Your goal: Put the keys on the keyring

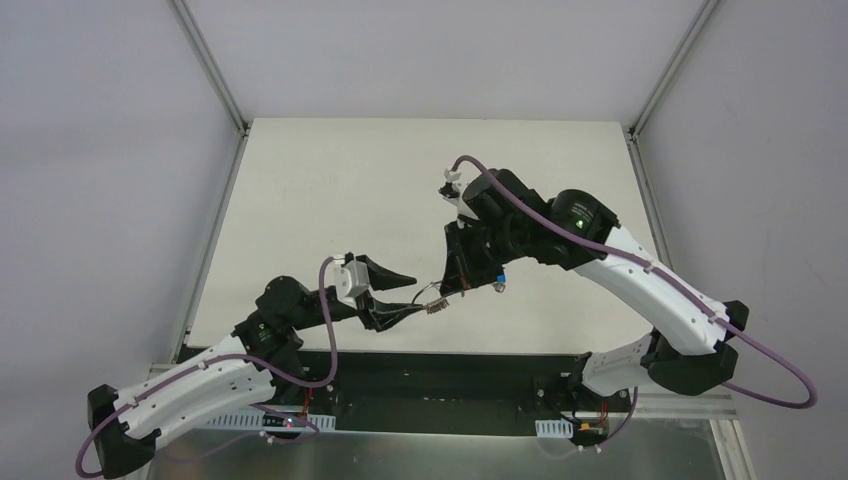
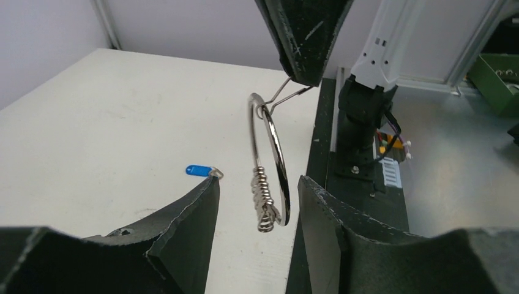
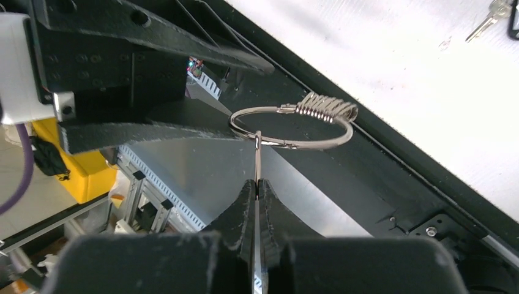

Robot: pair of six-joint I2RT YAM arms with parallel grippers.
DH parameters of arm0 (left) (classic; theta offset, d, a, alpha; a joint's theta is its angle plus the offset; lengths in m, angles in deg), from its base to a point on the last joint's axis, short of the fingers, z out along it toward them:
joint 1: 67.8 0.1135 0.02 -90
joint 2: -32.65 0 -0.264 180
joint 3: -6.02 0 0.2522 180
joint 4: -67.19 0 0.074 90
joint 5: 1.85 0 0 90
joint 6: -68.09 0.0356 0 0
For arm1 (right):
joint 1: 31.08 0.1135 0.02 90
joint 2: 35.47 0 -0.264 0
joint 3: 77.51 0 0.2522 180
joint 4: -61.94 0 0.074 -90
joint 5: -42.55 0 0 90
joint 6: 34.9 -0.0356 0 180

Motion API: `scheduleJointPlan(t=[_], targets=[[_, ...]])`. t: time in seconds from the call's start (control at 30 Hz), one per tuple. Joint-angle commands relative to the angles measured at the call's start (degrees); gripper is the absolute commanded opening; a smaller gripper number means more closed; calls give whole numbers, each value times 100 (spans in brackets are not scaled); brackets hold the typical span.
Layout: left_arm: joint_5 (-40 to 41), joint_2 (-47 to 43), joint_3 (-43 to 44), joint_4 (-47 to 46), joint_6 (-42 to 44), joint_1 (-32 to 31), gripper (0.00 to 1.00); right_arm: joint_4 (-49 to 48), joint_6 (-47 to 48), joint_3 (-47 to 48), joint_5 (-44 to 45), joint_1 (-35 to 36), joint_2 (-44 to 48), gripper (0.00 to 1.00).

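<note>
The keyring (image 3: 294, 125), a thin silver wire ring with a coiled metal piece (image 2: 263, 202), hangs in the air over the table's near edge. My right gripper (image 3: 257, 184) is shut on a thin metal strip that joins the ring, and holds it up. My left gripper (image 2: 257, 184) is open, its fingers (image 2: 190, 214) on either side of the ring's lower end without touching it. A blue-headed key (image 2: 199, 169) lies on the table beyond the left finger, its blade hidden. A small silver key (image 3: 486, 21) lies on the table at the right wrist view's top corner.
The white table (image 1: 400, 180) is bordered by a black strip (image 1: 450, 365) along its near edge, under the ring. Both arms meet near the front centre, the right gripper (image 1: 458, 290) close above the left gripper (image 1: 415, 297). A yellow box (image 3: 92, 177) sits below table level.
</note>
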Motion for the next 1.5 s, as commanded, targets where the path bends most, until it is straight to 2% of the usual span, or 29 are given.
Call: scheduleJointPlan(t=[0.0,0.1,0.57,1.2,1.47], targets=[[-685,295,223,2,407,-18,50,239,-266,225,-701,-201,-209,0],[-784,366,250,1,647,-40,50,416,-290,342,-947,-300,-447,0],[-274,376,130,-8,1394,-117,48,665,-237,696,-1540,-507,-1254,0],[-193,251,-74,-371,1454,-149,37,673,-162,840,-1763,-633,-1531,0],[-257,317,-96,-574,1421,-148,29,643,-171,861,-1829,-637,-1568,0]])
